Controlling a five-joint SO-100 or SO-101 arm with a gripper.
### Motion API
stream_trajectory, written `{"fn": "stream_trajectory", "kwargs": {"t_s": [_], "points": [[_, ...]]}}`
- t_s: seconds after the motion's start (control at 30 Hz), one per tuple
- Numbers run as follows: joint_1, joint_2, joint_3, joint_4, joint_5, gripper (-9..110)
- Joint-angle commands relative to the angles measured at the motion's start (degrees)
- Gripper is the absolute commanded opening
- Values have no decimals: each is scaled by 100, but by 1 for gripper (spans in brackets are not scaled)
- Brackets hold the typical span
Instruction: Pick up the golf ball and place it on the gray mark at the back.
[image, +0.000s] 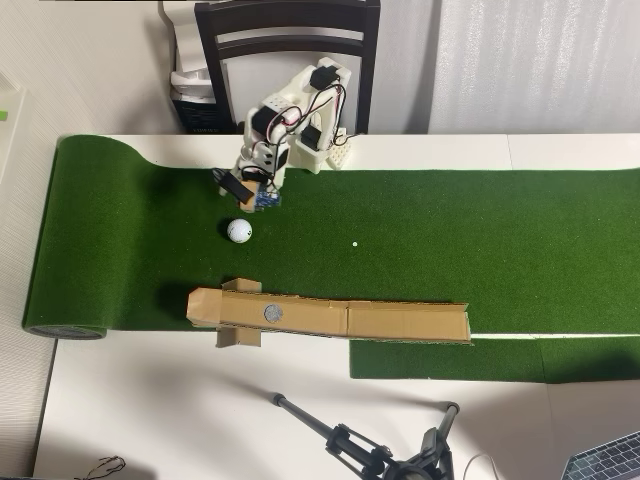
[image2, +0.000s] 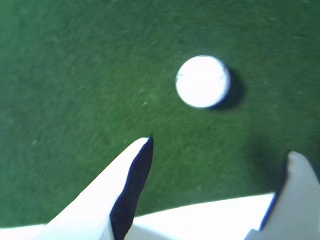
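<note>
You have one golf ball (image: 239, 231), one gray mark (image: 272, 313), one tiny white dot (image: 354, 244) and one white arm on this desk. The golf ball sits on the green turf mat (image: 480, 230), toward the mat's left end in the overhead view, between the arm's base at the far edge and the cardboard strip (image: 330, 318) at the near edge. It rests free on the turf, touching nothing else.

The gripper (image: 238, 189) hangs just beyond the ball on the arm's side, apart from it. In the wrist view your gripper (image2: 220, 147) shows two white fingers with a wide gap between them, holding nothing; the ball (image2: 202, 81) lies ahead of the tips, nearer the left finger. That view is blurred, so the gap may look a little wider than it is.

The gray mark is a flat round disc on the brown cardboard strip, near the strip's left end. The strip runs along the near edge of the mat. The mark is bare, and the ball is well apart from it.

The turf mat covers most of a white desk (image: 180, 410), its left end curled into a roll. A dark chair (image: 287, 40) stands behind the arm. A black tripod (image: 370, 450) lies at the near edge of the desk, with a laptop corner (image: 610, 462) at the near right corner.
</note>
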Motion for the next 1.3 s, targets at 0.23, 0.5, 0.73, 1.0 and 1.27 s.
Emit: {"fn": "stream_trajectory", "kwargs": {"t_s": [0.23,0.5,0.73,1.0,1.27], "points": [[114,53,-492,-905,-44,45],[-53,-422,756,-1758,9,45],[-123,-1160,923,-1731,-44,45],[-123,-1538,404,-1169,-53,45],[-97,-1687,-527,-483,-53,45]]}}
